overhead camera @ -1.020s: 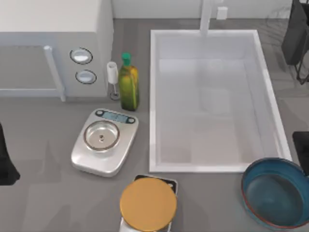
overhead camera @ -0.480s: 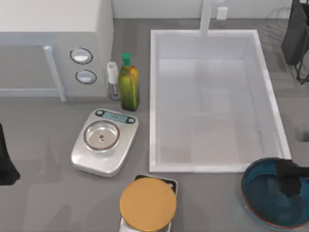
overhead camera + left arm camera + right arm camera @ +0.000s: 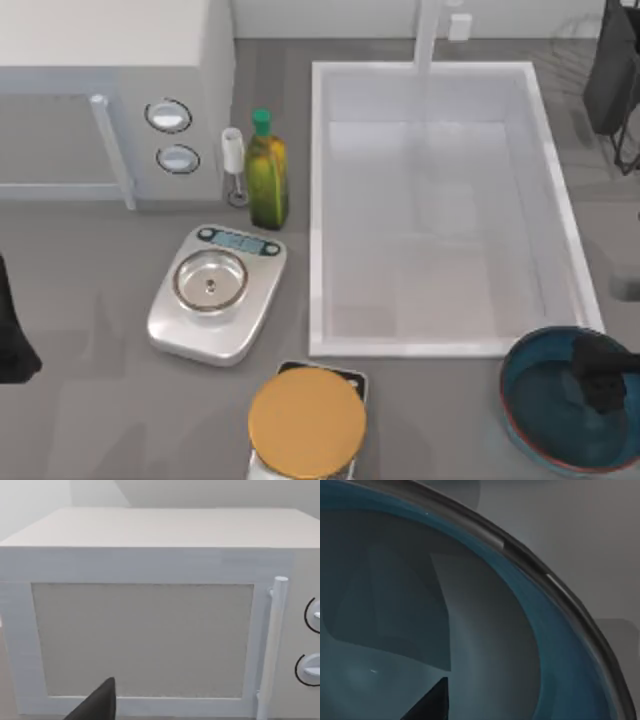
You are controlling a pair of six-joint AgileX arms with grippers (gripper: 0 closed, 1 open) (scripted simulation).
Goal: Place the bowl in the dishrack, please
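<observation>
Here, from above, the right gripper (image 3: 600,378) hangs inside the bowl (image 3: 545,405) at the counter's (image 3: 100,400) front right; the dishrack (image 3: 590,40) sits far back right. Its wrist view shows glossy wall; jaw state unclear. A slippery rim may escape. Left gripper (image 3: 95,706) idles facing the microwave (image 3: 140,630).

bowl (image 3: 545,400) cut by frame edge, dishrack (image 3: 610,70) too
</observation>
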